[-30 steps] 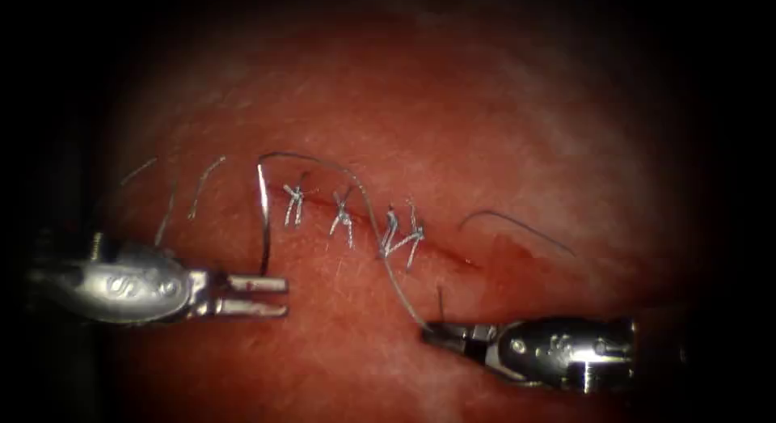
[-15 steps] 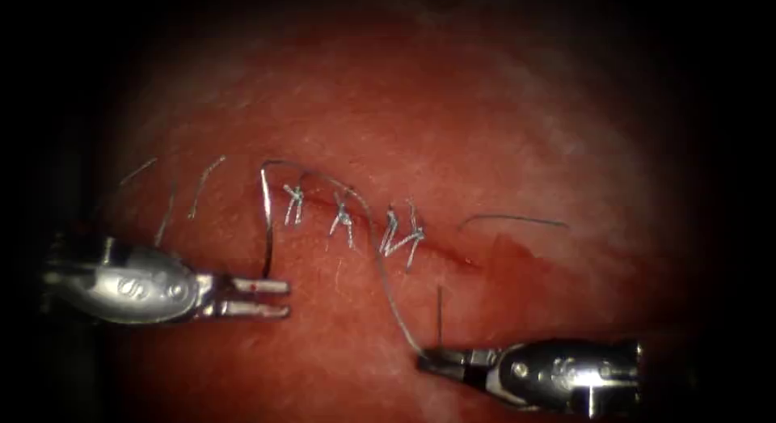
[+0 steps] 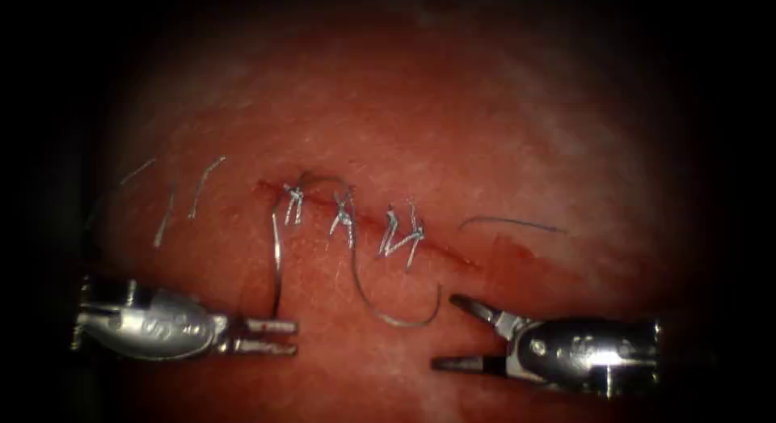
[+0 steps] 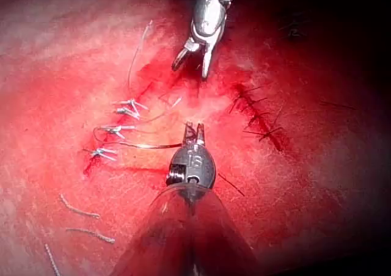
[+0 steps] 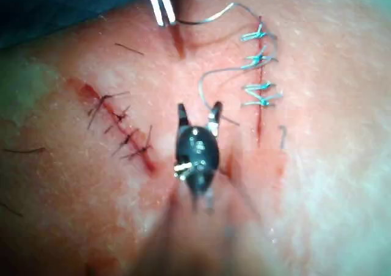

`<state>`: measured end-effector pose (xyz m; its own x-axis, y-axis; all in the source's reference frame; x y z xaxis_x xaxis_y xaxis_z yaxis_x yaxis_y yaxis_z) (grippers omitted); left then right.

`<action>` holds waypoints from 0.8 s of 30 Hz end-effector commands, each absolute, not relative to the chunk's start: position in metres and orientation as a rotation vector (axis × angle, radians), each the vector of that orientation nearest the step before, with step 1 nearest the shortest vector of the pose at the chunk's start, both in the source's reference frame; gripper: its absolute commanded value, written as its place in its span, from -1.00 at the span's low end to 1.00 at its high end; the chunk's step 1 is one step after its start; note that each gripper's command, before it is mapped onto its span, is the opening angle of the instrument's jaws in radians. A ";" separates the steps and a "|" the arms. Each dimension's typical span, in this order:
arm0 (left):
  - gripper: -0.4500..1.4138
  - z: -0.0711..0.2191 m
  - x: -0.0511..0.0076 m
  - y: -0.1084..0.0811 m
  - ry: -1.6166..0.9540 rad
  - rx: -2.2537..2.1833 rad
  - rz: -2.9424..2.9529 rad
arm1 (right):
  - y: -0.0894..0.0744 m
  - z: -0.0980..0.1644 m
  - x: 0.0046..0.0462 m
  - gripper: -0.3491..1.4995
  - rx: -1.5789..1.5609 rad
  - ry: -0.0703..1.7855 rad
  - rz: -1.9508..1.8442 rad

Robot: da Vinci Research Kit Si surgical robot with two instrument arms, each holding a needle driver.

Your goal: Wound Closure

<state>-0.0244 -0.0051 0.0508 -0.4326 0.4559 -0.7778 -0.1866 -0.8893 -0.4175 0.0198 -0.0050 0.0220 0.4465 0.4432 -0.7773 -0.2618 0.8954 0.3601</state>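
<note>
The cut point(image 3: 436, 251) runs across the tissue point(image 3: 485, 132) with four pale stitches point(image 3: 343, 217) on it. My left tool point(image 3: 271, 337) is low on the left, its jaws closed on the lower end of the curved needle point(image 3: 277, 269). The needle rises toward the left end of the cut and lies outside the tissue. The thread point(image 3: 368, 298) arches over the first stitches and drops into a slack loop. My right tool point(image 3: 447, 331), low on the right, stands open and holds nothing, with the thread's end beside its upper jaw. In the right wrist view the right tool point(image 5: 198, 112) is spread beside the thread point(image 5: 208, 80).
Several cut ends of thread point(image 3: 202, 184) lie left of the cut, and a dark piece point(image 3: 513, 223) lies to its right. Red fluid point(image 3: 509, 265) sits at the cut's right end. An older cut with dark stitches point(image 4: 259, 114) lies beyond the tools.
The right tool opened and let go of the thread, which fell into a slack loop. The left tool moved down and slightly right, taking the needle with it.
</note>
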 end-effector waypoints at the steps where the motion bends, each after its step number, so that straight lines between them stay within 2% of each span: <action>1: -0.35 0.052 -0.0249 -0.006 -0.400 -1.378 2.317 | -0.006 0.023 0.0200 0.58 0.198 1.011 0.450; 4: -0.21 0.053 -0.0247 -0.006 -0.411 -1.318 2.257 | -0.006 0.023 0.0198 0.60 0.190 1.003 0.458; 8: 0.22 0.053 -0.0243 -0.006 -0.424 -1.293 2.224 | -0.006 0.023 0.0198 0.60 0.189 1.002 0.459; 11: 0.46 0.053 -0.0233 -0.007 -0.440 -1.285 2.213 | -0.006 0.023 0.0198 0.60 0.188 1.002 0.460; 13: 0.49 0.053 -0.0222 -0.008 -0.450 -1.281 2.205 | -0.006 0.023 0.0199 0.60 0.189 1.003 0.459; 17: 0.35 0.053 -0.0185 -0.008 -0.451 -1.198 2.135 | -0.006 0.023 0.0200 0.60 0.185 1.005 0.460; 18: 0.13 0.053 -0.0175 -0.007 -0.432 -1.169 2.124 | -0.006 0.023 0.0201 0.60 0.185 1.005 0.461; 20: -0.12 0.053 -0.0167 -0.006 -0.397 -1.100 2.076 | -0.006 0.023 0.0203 0.58 0.185 0.999 0.460; 24: -0.10 0.055 -0.0162 -0.004 -0.318 -0.971 1.928 | -0.007 0.023 0.0210 0.58 0.189 0.995 0.454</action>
